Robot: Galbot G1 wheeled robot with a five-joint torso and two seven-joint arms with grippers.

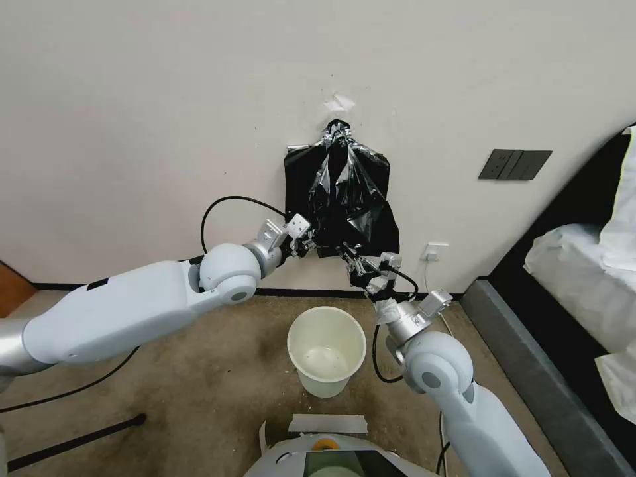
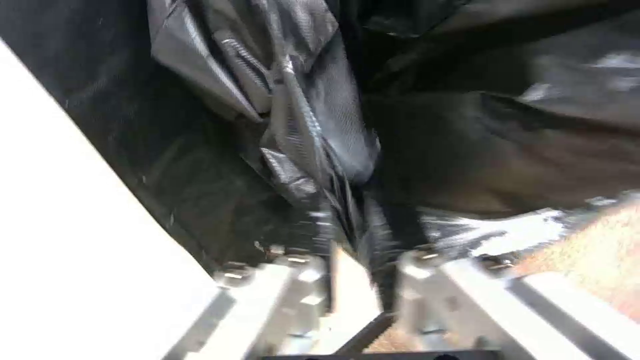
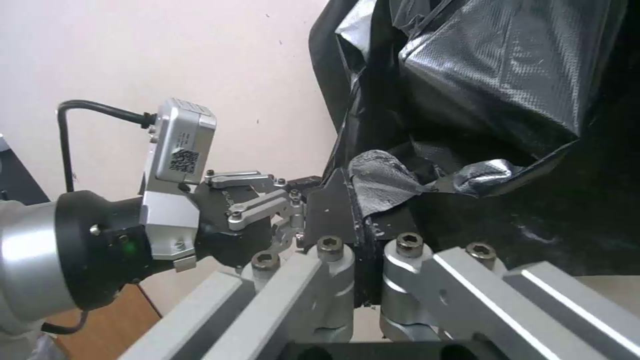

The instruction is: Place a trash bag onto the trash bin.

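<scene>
The trash bag (image 1: 354, 199) is glossy, crinkled black plastic hanging loose against the wall, above the trash bin (image 1: 326, 351). The bin is a cream-white round bucket standing upright on the brown floor. My left gripper (image 1: 310, 244) is shut on the bag's lower left edge; a fold of black plastic (image 2: 313, 125) runs down between its fingers (image 2: 363, 260). My right gripper (image 1: 349, 255) is shut on the bag's lower edge a little to the right, pinching a crumpled grey-black fold (image 3: 387, 180). The left gripper (image 3: 300, 200) sits just beside the right gripper (image 3: 363, 235).
A flat bundle of black bags (image 1: 298, 175) hangs behind from a taped top (image 1: 338, 129) on the wall. A wall socket (image 1: 434, 252) and a dark switch panel (image 1: 515, 164) lie to the right. A bed (image 1: 583, 265) fills the right side. White tape (image 1: 328, 423) marks the floor.
</scene>
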